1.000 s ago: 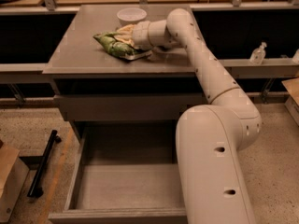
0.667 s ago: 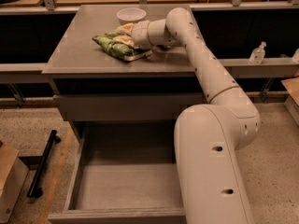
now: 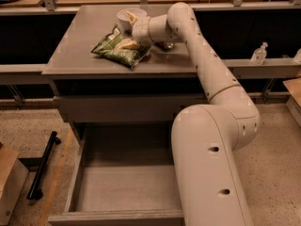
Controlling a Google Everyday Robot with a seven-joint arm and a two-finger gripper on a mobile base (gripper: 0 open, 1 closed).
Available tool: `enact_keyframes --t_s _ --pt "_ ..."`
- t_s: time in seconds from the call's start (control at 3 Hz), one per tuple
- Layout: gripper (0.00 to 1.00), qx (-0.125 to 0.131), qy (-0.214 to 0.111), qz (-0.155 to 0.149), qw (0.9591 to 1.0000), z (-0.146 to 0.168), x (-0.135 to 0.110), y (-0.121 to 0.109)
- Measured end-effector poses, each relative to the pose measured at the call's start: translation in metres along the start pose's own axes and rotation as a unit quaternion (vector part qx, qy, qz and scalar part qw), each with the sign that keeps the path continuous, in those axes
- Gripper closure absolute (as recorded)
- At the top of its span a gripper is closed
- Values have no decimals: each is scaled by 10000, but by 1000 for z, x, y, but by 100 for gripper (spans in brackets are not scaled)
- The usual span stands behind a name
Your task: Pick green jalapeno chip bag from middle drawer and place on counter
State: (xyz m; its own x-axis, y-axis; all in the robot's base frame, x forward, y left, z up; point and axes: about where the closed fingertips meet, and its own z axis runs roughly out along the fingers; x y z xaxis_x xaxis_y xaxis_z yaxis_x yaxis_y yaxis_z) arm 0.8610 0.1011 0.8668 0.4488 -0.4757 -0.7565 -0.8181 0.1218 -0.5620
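The green jalapeno chip bag (image 3: 117, 52) lies on the grey counter (image 3: 75, 55), near its front middle, with its white label panel facing up. My gripper (image 3: 128, 43) reaches in from the right and is wide open, lifting off the bag. The middle drawer (image 3: 124, 187) stands pulled open below the counter, and its bare grey floor holds nothing. My white arm crosses in front of the drawer's right side and hides it.
A white bowl (image 3: 130, 17) stands on the counter just behind the bag. A small dark object (image 3: 164, 45) sits under my forearm. A black bar (image 3: 42, 166) and a cardboard box (image 3: 8, 182) lie on the floor at left. A clear bottle (image 3: 259, 54) stands at right.
The bag has come down a little and now lies flatter on the counter. My wrist and forearm have shifted slightly up and back.
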Motion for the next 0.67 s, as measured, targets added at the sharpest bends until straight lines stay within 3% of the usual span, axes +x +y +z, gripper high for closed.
enact_keyframes --t_s 0.67 --pt "0 -1 0 -1 10000 -2 -6 -4"
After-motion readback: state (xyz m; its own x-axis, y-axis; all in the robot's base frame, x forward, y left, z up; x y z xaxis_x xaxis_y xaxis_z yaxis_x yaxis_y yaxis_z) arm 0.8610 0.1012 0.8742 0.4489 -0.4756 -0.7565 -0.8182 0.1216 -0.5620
